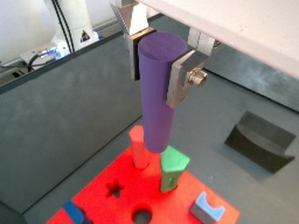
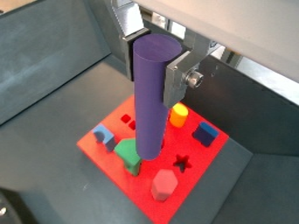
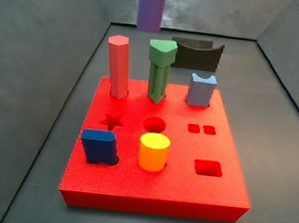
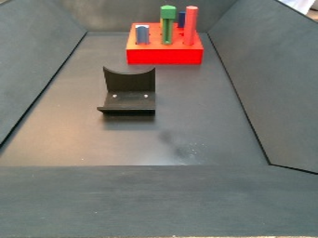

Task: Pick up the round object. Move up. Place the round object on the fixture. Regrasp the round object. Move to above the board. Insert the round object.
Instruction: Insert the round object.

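now i hang above the board (image 2: 205, 171) with my jaws (image 2: 158, 54) clamped on the top end of the round object (image 2: 149, 96), so i judge the move over the board is nearly done and insertion comes next. the next move calls for lining the peg's lower tip over the circular hole (image 3: 154, 124) and descending straight. the round object is a long, smooth purple cylinder, hanging upright, clear of the board.

In a side view only the lower end of the round object (image 3: 152, 5) shows; the picture's upper edge cuts off the rest and the claw. In both wrist views the claw (image 1: 163, 54) (image 2: 158, 54) is in sight, but the peg's shaft hides part of the board (image 2: 198, 166).
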Available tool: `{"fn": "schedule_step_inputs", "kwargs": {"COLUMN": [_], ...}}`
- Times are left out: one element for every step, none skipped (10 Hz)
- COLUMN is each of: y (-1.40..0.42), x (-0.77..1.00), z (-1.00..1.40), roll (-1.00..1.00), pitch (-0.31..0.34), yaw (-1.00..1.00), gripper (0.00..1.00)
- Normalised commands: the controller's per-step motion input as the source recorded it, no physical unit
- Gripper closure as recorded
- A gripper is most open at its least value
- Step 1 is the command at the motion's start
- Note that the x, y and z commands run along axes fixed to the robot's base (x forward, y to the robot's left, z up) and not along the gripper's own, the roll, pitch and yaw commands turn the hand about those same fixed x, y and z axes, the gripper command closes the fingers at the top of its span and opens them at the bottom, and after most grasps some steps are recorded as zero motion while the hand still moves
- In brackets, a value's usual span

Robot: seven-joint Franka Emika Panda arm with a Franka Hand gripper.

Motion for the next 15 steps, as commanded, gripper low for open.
{"fn": "schedule_step_inputs", "kwargs": {"y": [-0.56,-0.51,-0.3,-0.1,0.0,0.0,-0.03,-0.12,-0.09,-0.07,-0.05,-0.03,-0.04,-0.04,-0.02], "x": [0.27,0.35,0.0,0.0,0.04,0.21,0.16,0.06,0.01,0.0,0.0,0.0,0.0,0.01,0.01], "z": [-0.03,-0.22,-0.49,-0.73,-0.82,-0.81,-0.73,-0.57,-0.54,-0.61,-0.49,-0.33,-0.27,-0.23,-0.19], "roll": [0.1,0.08,0.0,-0.08,-0.11,-0.13,-0.17,-0.24,-0.25,-0.16,-0.08,-0.07,-0.07,-0.06,0.0], "pitch": [0.049,0.034,-0.129,-0.144,-0.089,-0.046,-0.104,-0.171,-0.179,-0.18,-0.141,-0.091,-0.094,-0.083,-0.027], "yaw": [0.0,0.0,-0.03,-0.12,-0.15,-0.15,-0.14,-0.15,-0.11,-0.07,-0.03,-0.01,-0.02,-0.04,-0.02], "gripper": [1.0,1.0,1.0,1.0,1.0,1.0,1.0,1.0,1.0,1.0,1.0,1.0,1.0,1.0,1.0]}}
